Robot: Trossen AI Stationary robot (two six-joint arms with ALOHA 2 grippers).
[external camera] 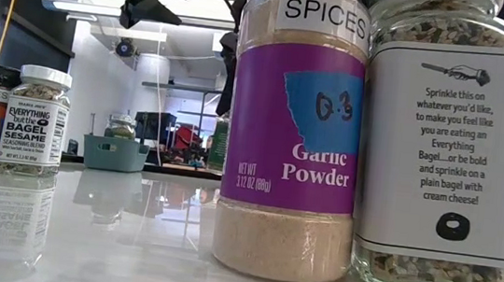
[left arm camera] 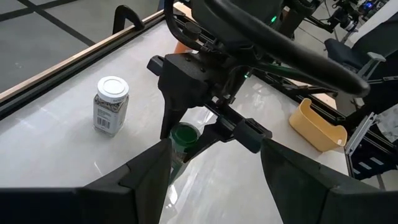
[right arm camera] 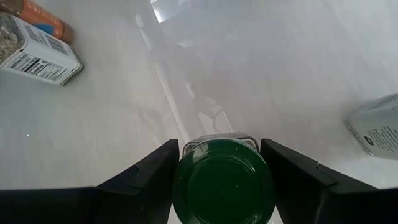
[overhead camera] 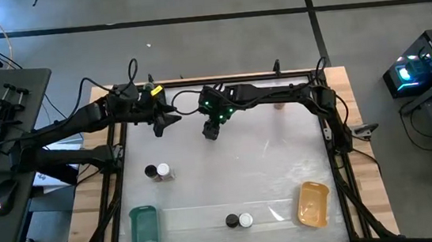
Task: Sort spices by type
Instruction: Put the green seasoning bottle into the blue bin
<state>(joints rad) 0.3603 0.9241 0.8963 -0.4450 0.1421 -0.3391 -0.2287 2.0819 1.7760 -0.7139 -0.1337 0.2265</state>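
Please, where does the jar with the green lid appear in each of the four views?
High view: hidden under the right gripper.
Low view: cannot tell; the garlic powder jar blocks much.
Left wrist view: green-lidded jar at centre, between the right gripper's fingers.
Right wrist view: bottom centre, between the fingers.
Shared landmark: the right gripper.

Glossy white tabletop [external camera: 82, 236] mirrors clear jars [external camera: 296, 127] with paper labels.

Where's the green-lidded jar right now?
The green-lidded jar sits between the right claw's fingers near the table's far edge, centre-left in the high view, beside the open left claw.
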